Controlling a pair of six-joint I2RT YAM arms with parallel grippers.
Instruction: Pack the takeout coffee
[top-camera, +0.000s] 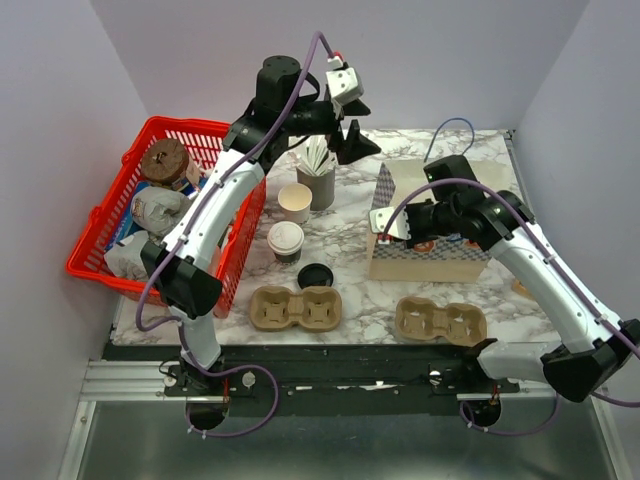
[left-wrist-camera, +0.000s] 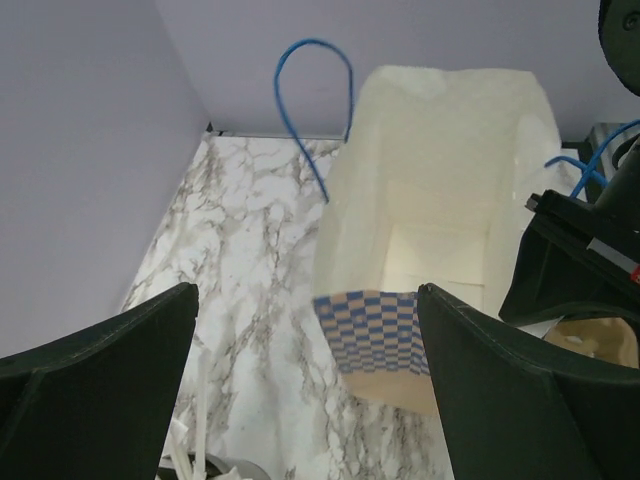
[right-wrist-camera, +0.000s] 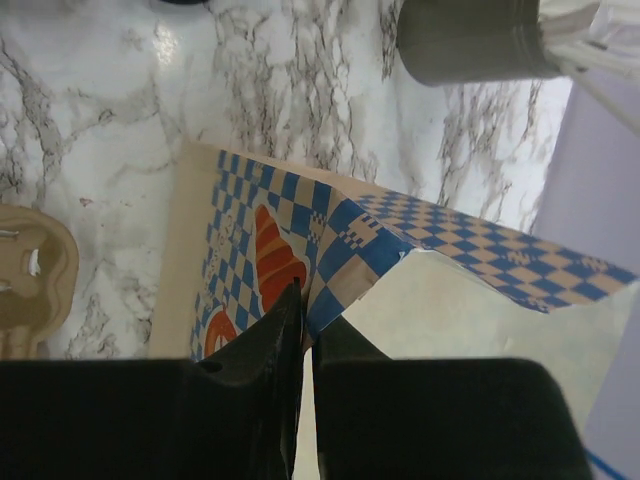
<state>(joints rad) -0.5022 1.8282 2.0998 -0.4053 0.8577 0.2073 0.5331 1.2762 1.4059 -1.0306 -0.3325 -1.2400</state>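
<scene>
The takeout coffee (top-camera: 285, 241), a dark cup with a white lid, stands upright on the marble table left of the middle, with no gripper near it. A blue-checked paper bag (top-camera: 425, 225) stands open at centre right. It also shows in the left wrist view (left-wrist-camera: 430, 200). My right gripper (top-camera: 400, 222) is shut on the bag's front rim near the left corner (right-wrist-camera: 345, 255), one finger inside and one outside. My left gripper (top-camera: 352, 140) hangs open and empty above the table, just beyond the bag's far left corner. Its fingers (left-wrist-camera: 100, 385) frame bare marble and the bag's left side.
A cream paper cup (top-camera: 295, 200) and a grey holder of white sticks (top-camera: 318, 180) stand behind the coffee. A black lid (top-camera: 314, 275) lies in front of it. Two pulp cup carriers (top-camera: 295, 307) (top-camera: 440, 320) lie at the near edge. A red basket (top-camera: 100, 255) of packets sits at the left.
</scene>
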